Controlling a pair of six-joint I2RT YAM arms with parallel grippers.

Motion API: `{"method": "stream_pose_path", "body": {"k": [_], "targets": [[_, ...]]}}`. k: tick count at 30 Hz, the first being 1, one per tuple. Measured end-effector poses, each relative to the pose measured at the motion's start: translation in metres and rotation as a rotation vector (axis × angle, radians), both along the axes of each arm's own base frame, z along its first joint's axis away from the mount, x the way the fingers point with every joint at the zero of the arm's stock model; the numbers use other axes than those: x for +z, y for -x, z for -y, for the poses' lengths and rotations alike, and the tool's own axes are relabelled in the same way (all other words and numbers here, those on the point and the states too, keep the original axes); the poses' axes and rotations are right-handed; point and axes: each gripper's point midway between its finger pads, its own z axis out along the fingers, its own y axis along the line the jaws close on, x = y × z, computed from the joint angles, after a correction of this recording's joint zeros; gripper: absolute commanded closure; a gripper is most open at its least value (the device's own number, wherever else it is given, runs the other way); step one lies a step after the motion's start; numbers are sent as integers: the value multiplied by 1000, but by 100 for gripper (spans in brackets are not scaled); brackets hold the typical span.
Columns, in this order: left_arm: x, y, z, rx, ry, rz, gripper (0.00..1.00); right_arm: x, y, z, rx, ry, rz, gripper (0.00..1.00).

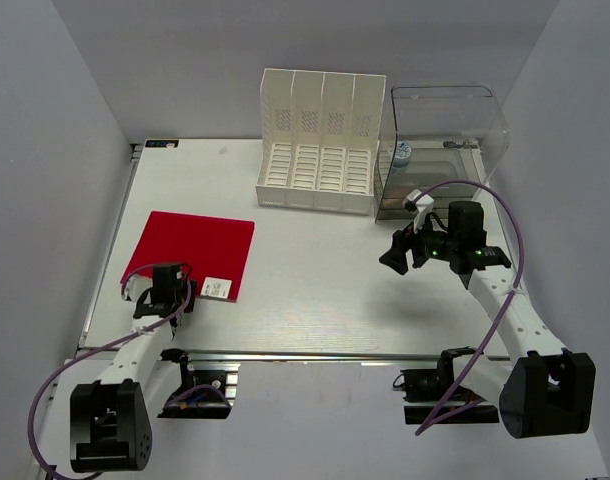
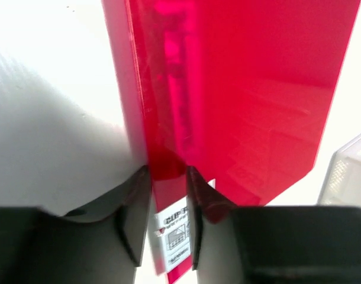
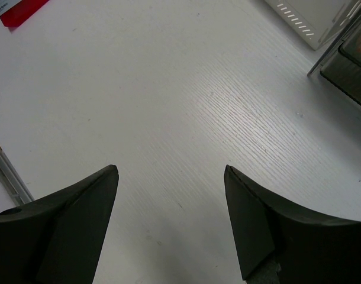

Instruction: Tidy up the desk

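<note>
The white desk (image 1: 325,290) has a silvery rail (image 1: 325,355) along its near edge. A red folder (image 1: 195,250) lies on its left part, with a white label (image 1: 217,288) at the near right corner. My left gripper (image 1: 167,300) is at the folder's near edge. In the left wrist view the fingers (image 2: 133,219) are closing on the edge of the red folder (image 2: 251,94), by the label (image 2: 176,228). My right gripper (image 1: 395,258) is open and empty above the desk's right half. The right wrist view shows bare desk (image 3: 186,89) between its jaws.
A white slotted file organizer (image 1: 320,150) stands at the back middle. A clear plastic box (image 1: 445,140) stands at the back right, with a small bottle-like item (image 1: 402,153) inside. Grey walls close in the desk on three sides.
</note>
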Motion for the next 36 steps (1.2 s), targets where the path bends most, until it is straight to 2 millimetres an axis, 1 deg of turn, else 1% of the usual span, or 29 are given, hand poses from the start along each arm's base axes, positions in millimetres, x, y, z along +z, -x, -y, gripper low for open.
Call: {"method": "stream_pose_path", "body": {"k": [3,9,10,14,20,26,28,31,32,33,34,36], "targets": [[-2,4,1,-6,3,8,67,0,1,-1,6,-4,0,23],[-1,7,1,1,9,49,85,-1,1,-2,13,-8,-7,24],[-1,7,1,2,9,55,90,-2,1,-2,13,-7,-9,24],[2,8,1,3,10,71,100,-3,1,-2,16,-4,-10,25],[8,11,0,-7,-5,88,100,-5,2,-1,24,5,-5,26],[14,17,-1,-46,-43,68,100,-5,2,-1,27,5,-4,25],[22,15,0,-71,-63,71,100,-6,2,-2,30,4,-4,24],[40,11,1,-110,-93,90,100,-8,4,-4,54,5,-2,14],[46,9,1,-121,-101,98,100,-9,6,-5,66,5,-5,13],[51,7,2,-133,-106,105,100,-11,7,-6,82,9,-5,13],[55,6,4,-148,-107,111,100,-13,9,-8,103,12,-4,15],[57,6,7,-165,-105,112,100,-18,15,-13,147,20,3,17]]}}
